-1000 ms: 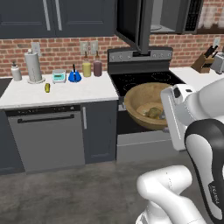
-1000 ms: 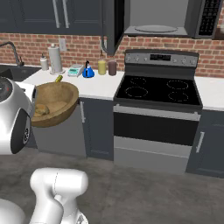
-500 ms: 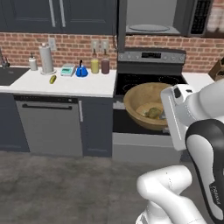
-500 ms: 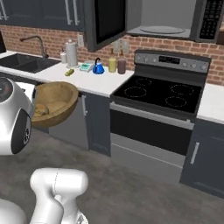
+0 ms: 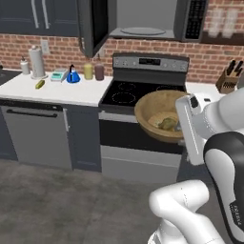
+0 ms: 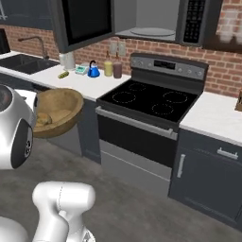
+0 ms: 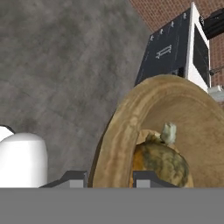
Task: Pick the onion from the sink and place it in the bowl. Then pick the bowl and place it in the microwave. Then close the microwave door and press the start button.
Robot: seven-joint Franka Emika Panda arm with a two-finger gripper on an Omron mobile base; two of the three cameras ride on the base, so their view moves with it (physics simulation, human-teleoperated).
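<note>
My gripper (image 7: pixel 109 178) is shut on the thick rim of the light-brown wooden bowl (image 7: pixel 117 131), one finger on each side of the wall. The bowl (image 5: pixel 157 112) hangs in the air in front of the stove, tilted, and also shows at the left of the right base view (image 6: pixel 59 109). The golden-brown onion (image 7: pixel 162 161) lies inside it (image 5: pixel 167 124). Above the stove is the black microwave (image 5: pixel 190 21) with a pale interior and a glass turntable (image 5: pixel 143 31). The microwave door (image 5: pixel 93 24) stands swung open to the left. The black sink (image 6: pixel 23 62) lies far left.
A black stove (image 5: pixel 131 93) with an oven below stands straight ahead. The white counter (image 5: pixel 52 90) to its left carries a blue kettle (image 5: pixel 72 76), jars and a paper towel roll (image 5: pixel 36 62). A knife block (image 5: pixel 228 78) sits at the right. Grey floor lies below.
The whole picture has shifted: the base has driven right along the counter, bringing the stove and open microwave ahead. The bowl with the onion stays in my grip.
</note>
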